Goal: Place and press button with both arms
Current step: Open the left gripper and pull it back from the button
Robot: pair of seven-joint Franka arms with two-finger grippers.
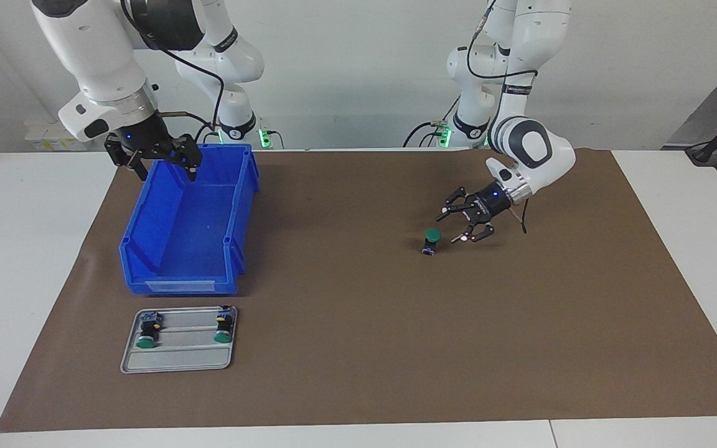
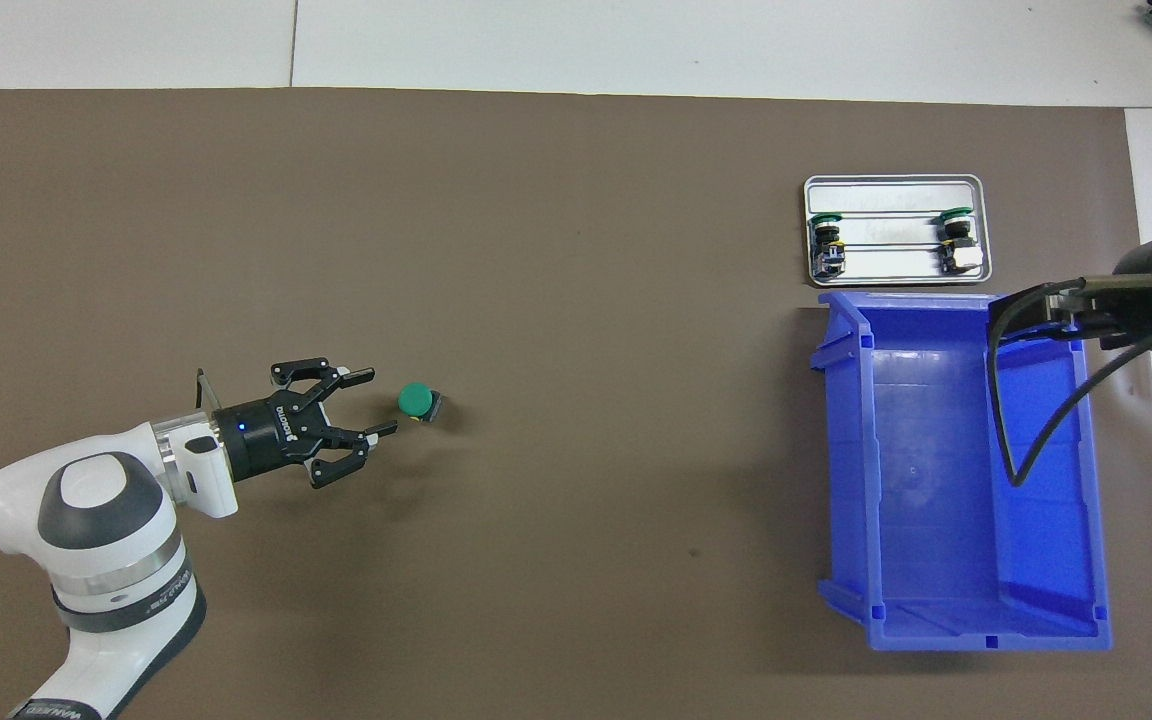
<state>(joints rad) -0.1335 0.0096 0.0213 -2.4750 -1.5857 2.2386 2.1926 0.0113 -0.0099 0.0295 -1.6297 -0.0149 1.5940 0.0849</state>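
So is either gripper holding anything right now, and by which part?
Nothing is held. The left gripper is open beside the button, which stands free on the mat. The right gripper is open over the blue bin.

Two fixed cameras, both set high and well back from the work. The facing view looks from across the table toward the robots, angled down; arm bases and rear wall fill its top, the near table edge its bottom. The overhead view sits above the robots' end, aimed forward and steeply down; the arms enter from its bottom left corner and right edge. The two are half a turn apart, so sides swap between them. Both take in the brown mat [image 1: 358, 348], blue bin [image 1: 187, 227], grey tray [image 1: 178, 358] and the button [image 1: 432, 239] lying on the mat. Only the facing view shows the wall.
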